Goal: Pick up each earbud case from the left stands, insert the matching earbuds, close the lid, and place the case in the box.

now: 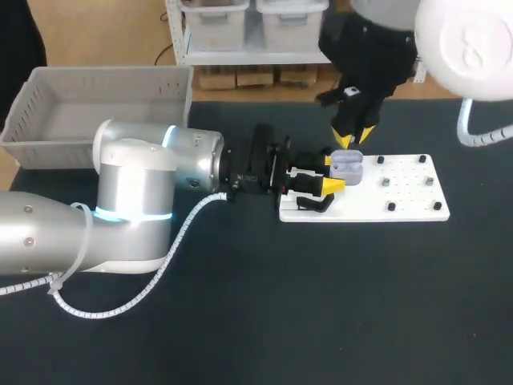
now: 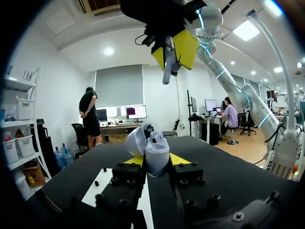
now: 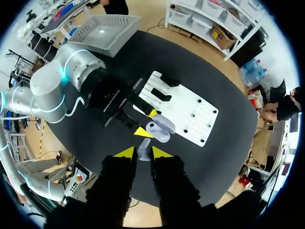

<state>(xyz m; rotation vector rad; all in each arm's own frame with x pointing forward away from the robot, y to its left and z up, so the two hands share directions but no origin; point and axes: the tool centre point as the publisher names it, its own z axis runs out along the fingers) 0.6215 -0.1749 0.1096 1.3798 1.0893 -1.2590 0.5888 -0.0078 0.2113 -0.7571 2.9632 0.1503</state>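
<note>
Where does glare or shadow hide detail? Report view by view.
Head view: the right arm's white housing is washed out. Left wrist view: the right gripper, shut on an earbud, is backlit above the earbud case. Right wrist view: that gripper's black body sinks into shadow behind its fingers.

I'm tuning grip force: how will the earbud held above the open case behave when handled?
The earbud looks small and smooth, so probably light, rigid and slippery. Only its upper end sits between the jaws of the right gripper, so it might pivot. Its rounded shape would likely roll if dropped beside the earbud case.
</note>
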